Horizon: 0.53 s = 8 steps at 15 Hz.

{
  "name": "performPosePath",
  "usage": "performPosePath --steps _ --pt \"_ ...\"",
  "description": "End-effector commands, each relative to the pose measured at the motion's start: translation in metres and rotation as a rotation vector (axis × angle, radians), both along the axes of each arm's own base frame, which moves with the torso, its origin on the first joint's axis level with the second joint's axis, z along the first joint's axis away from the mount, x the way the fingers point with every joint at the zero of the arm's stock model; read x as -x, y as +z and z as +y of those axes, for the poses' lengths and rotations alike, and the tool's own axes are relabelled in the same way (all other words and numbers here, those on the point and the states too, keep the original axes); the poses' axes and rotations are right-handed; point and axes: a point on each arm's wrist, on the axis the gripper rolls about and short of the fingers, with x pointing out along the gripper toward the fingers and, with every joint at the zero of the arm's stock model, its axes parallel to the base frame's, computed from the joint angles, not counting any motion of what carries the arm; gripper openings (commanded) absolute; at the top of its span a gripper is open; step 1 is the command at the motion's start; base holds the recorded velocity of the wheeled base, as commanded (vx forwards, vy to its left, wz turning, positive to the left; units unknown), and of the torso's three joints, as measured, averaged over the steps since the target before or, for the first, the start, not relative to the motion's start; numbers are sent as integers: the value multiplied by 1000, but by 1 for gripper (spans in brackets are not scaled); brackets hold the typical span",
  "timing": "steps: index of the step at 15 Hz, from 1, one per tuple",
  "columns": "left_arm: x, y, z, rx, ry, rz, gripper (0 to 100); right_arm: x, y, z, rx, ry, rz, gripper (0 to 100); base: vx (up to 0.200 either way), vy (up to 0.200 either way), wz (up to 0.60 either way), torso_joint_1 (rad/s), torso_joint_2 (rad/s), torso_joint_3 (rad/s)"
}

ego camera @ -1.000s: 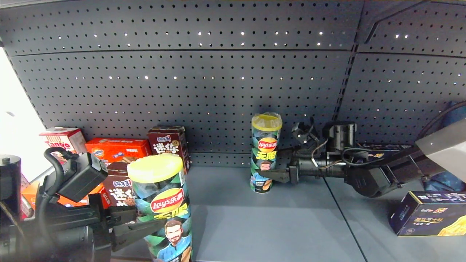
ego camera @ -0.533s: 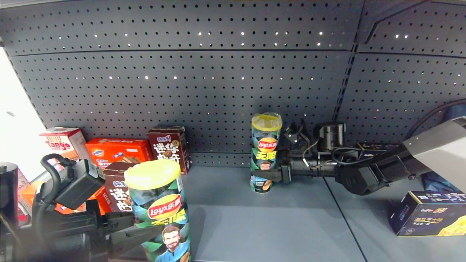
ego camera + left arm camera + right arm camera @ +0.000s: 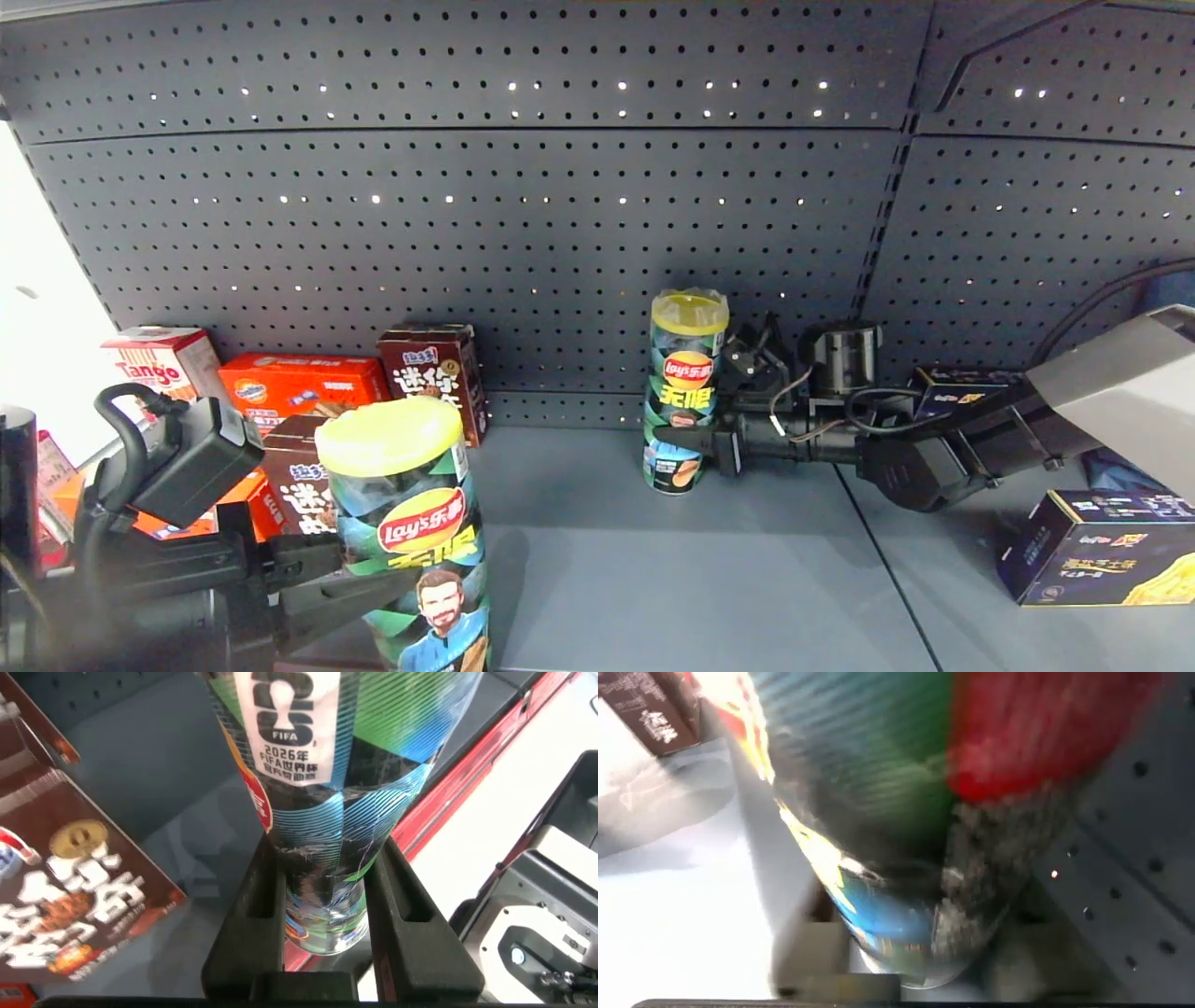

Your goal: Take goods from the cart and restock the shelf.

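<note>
Head view shows the right gripper (image 3: 684, 439), jaws clamping a chip can (image 3: 688, 383) upright on the shelf (image 3: 709, 579), probably due to move it next, while the left gripper (image 3: 401, 583) jaws grip a second can (image 3: 411, 523).

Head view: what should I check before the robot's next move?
1. The back can stands upright, base on the shelf: ok.
2. The right hand is shut around its lower body: ok.
3. The left hand is shut low on the front can: ok.
4. Bare shelf lies between the two cans: ok.
5. The front can's base rests on the shelf: cannot tell.
</note>
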Motion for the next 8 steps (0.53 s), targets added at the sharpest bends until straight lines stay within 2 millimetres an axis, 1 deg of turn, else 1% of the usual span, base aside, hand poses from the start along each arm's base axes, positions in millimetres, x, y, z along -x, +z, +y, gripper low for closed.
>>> performPosePath --steps 1,3,4,8 --pt "-3 8 -1 8 -1 -27 0 11 9 -2 -2 4 -7 0 0 0 0 0 0 0" --pt "-6 13 -2 13 -2 -42 0 20 15 -6 -5 4 -14 0 0 0 0 0 0 0" --pt "-9 15 -4 14 -4 -46 0 28 20 -8 -7 8 -18 0 0 0 0 0 0 0" --pt "-26 23 -10 15 -8 -56 0 62 25 -14 -6 25 -19 0 0 0 0 0 0 0"
